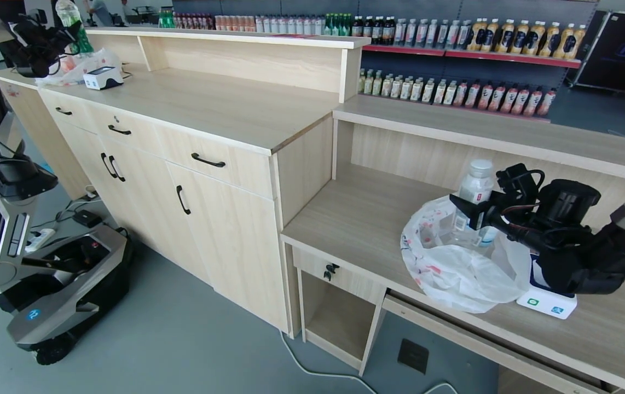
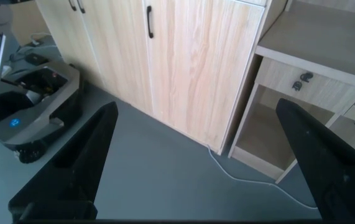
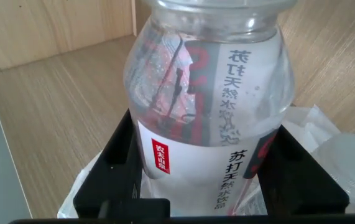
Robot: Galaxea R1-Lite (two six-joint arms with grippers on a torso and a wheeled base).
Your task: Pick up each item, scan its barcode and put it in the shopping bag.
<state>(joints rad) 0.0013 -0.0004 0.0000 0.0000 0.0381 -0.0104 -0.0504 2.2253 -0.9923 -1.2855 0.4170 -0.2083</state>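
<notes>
A pale wooden desk (image 1: 356, 219) has a raised ledge along its back edge. A taller cabinet (image 1: 225, 219) with drawers and doors stands against its left end, and shelves (image 1: 455, 54) of drinks run along the wall behind.

Close to the front edge, about midway along, a white bag (image 1: 455, 279) slumps open. A small white scanner (image 1: 545, 302) lies just beside it at the front edge. The right arm passes over the scanner and hides part of it.

The bottle (image 1: 474, 197) is clear with a white cap. It stands upright in the mouth of the bag, long axis vertical and cap up, with its lower part down among the plastic. I cannot tell whether its base rests on anything.

The right arm comes in low from the desk's right end, roughly level. The right claw (image 1: 471, 213) is clamped on the bottle at label height, one black finger on each side. From the wrist, the label faces the camera and the bag's edge shows beneath it.

The left claw (image 2: 196, 107) hangs off the desk, over the grey floor (image 2: 165, 168) in front of the cabinet doors. Its two fingers are spread wide apart with nothing between them.
</notes>
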